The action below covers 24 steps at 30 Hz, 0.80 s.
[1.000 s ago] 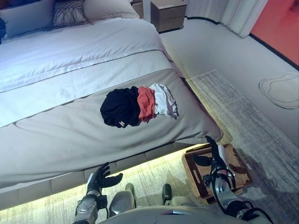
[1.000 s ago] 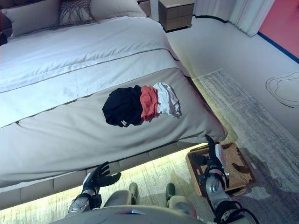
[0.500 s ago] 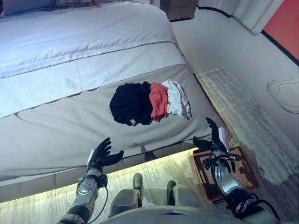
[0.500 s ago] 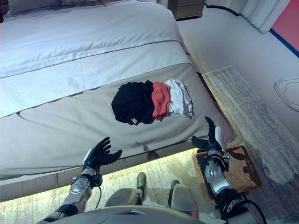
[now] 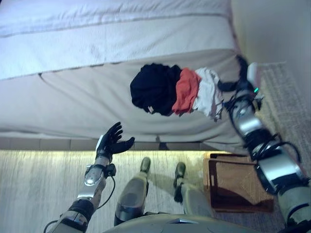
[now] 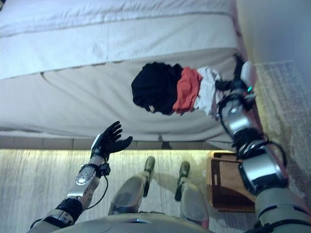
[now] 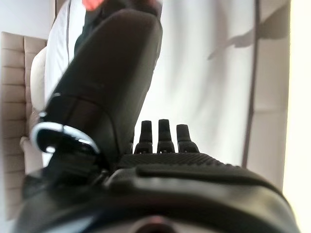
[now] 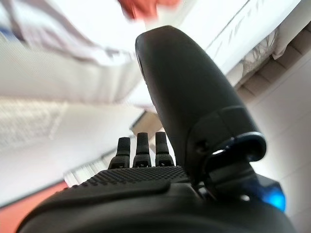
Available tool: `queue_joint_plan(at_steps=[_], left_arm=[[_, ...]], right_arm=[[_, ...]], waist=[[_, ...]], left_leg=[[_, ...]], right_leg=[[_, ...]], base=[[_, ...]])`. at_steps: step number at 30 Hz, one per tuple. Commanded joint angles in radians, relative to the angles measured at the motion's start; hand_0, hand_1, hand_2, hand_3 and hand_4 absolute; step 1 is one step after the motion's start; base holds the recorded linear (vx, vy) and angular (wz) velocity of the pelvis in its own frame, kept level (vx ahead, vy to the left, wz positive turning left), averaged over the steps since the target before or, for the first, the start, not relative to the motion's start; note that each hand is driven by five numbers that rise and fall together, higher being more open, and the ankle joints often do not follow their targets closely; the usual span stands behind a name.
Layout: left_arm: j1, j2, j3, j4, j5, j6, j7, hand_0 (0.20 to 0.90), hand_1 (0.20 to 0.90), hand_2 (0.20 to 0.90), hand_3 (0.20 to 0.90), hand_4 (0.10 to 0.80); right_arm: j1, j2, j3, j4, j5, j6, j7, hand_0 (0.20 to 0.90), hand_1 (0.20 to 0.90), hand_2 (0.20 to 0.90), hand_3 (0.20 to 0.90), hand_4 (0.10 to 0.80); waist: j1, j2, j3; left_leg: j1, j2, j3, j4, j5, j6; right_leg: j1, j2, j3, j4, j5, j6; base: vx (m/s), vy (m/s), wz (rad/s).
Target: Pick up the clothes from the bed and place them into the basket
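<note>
The clothes (image 5: 175, 90) lie on the bed (image 5: 73, 97). The right robot hand (image 5: 238, 80) is right beside them, fingers straight. The left robot hand (image 5: 111, 141) is far off, spread wide.

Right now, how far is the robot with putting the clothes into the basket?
Nothing looks done yet: the black garment, the red garment and the white garment all lie in a row on the bed. In hand: the right hand is open beside the white garment, holding nothing; the left hand is open near the bed's edge. Left: grasping every piece and carrying it to the basket on the floor.
</note>
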<state>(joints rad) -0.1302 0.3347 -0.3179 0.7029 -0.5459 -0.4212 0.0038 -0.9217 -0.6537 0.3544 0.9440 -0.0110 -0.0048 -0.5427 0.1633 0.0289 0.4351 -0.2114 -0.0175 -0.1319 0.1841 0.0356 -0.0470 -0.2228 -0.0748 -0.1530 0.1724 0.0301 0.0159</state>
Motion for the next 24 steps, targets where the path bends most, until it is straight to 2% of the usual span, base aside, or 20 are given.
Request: queue_joint_plan(at_steps=[1, 8, 14, 23, 24], left_arm=[[-0.024, 0.074, 0.009, -0.141, -0.071, -0.148, -0.005, 0.9, 0.9, 0.9, 0.9, 0.8], [-0.014, 0.096, 0.001, -0.283, -0.105, -0.181, 0.013, 0.9, 0.9, 0.9, 0.9, 0.8], [-0.015, 0.117, -0.001, -0.389, -0.139, -0.182, 0.026, 0.9, 0.9, 0.9, 0.9, 0.8], [-0.019, 0.144, -0.019, -0.498, -0.146, -0.184, 0.068, 0.9, 0.9, 0.9, 0.9, 0.8], [-0.011, 0.151, -0.02, -0.511, -0.147, -0.181, 0.074, 0.9, 0.9, 0.9, 0.9, 0.8]], right_arm=[[-0.057, -0.072, 0.036, -0.019, -0.006, -0.019, -0.056, 0.9, 0.9, 0.9, 0.9, 0.8], [-0.14, -0.127, 0.056, 0.06, -0.002, 0.006, -0.017, 0.9, 0.9, 0.9, 0.9, 0.8], [-0.22, -0.163, 0.106, 0.099, 0.021, 0.049, 0.073, 0.9, 0.9, 0.9, 0.9, 0.8], [-0.296, -0.179, 0.167, 0.18, 0.028, 0.097, 0.192, 0.9, 0.9, 0.9, 0.9, 0.8], [-0.311, -0.181, 0.183, 0.203, 0.029, 0.091, 0.205, 0.9, 0.9, 0.9, 0.9, 0.8]], waist=[[0.013, -0.003, -0.024], [0.029, 0.019, 0.036], [0.031, 0.038, 0.083], [0.041, 0.069, 0.085], [0.046, 0.076, 0.085]], left_leg=[[-0.117, -0.03, 0.05, 0.208, -0.13, 0.043], [-0.256, -0.053, 0.045, 0.396, -0.195, 0.052], [-0.379, -0.072, 0.047, 0.557, -0.244, 0.065], [-0.545, -0.091, 0.045, 0.706, -0.275, 0.079], [-0.547, -0.093, 0.046, 0.729, -0.304, 0.081]], right_leg=[[-0.035, -0.051, -0.027, 0.251, -0.17, -0.019], [-0.179, -0.063, -0.04, 0.47, -0.247, -0.046], [-0.313, -0.074, -0.03, 0.642, -0.296, -0.068], [-0.492, -0.07, -0.02, 0.786, -0.323, -0.083], [-0.498, -0.066, -0.012, 0.811, -0.351, -0.078]], base=[[-0.061, 0.001, 0.05], [-0.039, -0.008, 0.1], [-0.016, -0.003, 0.0], [0.0, -0.009, 0.01], [0.056, -0.027, 0.06]])
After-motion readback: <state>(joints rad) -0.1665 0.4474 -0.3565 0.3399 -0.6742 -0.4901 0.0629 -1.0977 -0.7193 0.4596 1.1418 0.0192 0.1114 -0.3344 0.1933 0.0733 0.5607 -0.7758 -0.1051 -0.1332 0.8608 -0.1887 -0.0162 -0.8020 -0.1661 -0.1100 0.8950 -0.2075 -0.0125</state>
